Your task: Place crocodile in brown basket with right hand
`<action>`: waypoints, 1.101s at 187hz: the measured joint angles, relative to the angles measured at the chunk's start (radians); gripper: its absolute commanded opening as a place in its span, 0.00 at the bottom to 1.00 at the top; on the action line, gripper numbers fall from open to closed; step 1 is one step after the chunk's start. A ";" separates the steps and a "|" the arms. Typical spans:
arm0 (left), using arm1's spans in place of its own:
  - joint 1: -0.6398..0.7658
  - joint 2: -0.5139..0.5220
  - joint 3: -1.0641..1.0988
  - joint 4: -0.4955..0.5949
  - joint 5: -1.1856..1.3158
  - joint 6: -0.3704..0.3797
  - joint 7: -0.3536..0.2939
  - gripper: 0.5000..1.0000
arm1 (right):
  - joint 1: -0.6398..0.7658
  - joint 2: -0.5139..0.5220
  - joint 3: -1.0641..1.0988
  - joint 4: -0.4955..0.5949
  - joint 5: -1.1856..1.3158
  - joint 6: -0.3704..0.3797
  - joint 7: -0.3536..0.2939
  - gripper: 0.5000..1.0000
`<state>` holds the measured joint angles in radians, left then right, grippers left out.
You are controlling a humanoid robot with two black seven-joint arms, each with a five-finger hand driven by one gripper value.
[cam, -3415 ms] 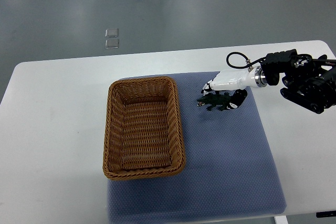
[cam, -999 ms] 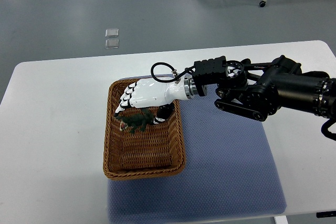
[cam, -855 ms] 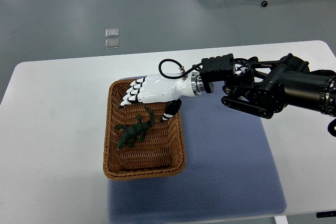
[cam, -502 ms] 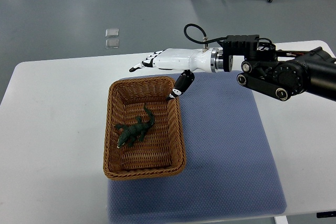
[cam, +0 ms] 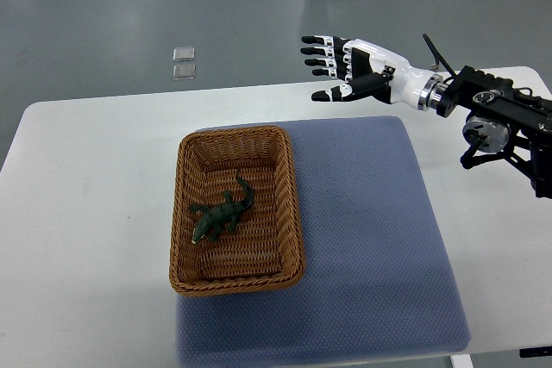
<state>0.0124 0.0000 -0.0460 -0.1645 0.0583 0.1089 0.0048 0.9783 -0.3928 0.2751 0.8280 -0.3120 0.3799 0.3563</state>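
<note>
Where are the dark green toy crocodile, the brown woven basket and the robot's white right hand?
dark green toy crocodile (cam: pixel 222 215), top view, on its body.
brown woven basket (cam: pixel 295 213), top view, on its right rim.
white right hand (cam: pixel 362 66), top view, on the open palm.

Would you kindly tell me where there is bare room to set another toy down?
Bare: the blue mat right of the brown basket, and the white table left of it. Taken: the basket's middle, where the crocodile lies.
</note>
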 measured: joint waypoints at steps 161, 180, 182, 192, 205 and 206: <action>0.000 0.000 0.000 0.000 0.000 0.000 0.000 1.00 | -0.109 -0.006 0.020 -0.148 0.462 0.165 -0.250 0.86; 0.000 0.000 0.000 0.000 0.000 0.000 0.000 1.00 | -0.115 -0.010 0.023 -0.148 0.463 0.168 -0.250 0.86; 0.000 0.000 0.000 0.000 0.000 0.000 0.000 1.00 | -0.116 -0.011 0.023 -0.148 0.463 0.169 -0.250 0.86; 0.000 0.000 0.000 0.000 0.000 0.000 0.000 1.00 | -0.119 -0.011 0.024 -0.148 0.469 0.169 -0.251 0.86; 0.000 0.000 0.000 0.000 0.000 0.000 0.000 1.00 | -0.120 -0.010 0.024 -0.148 0.488 0.169 -0.251 0.86; 0.000 0.000 0.000 0.000 0.000 0.000 0.000 1.00 | -0.120 -0.009 0.024 -0.148 0.492 0.169 -0.251 0.86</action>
<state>0.0121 0.0000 -0.0461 -0.1641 0.0583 0.1089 0.0044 0.8579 -0.4021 0.2992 0.6803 0.1798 0.5492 0.1058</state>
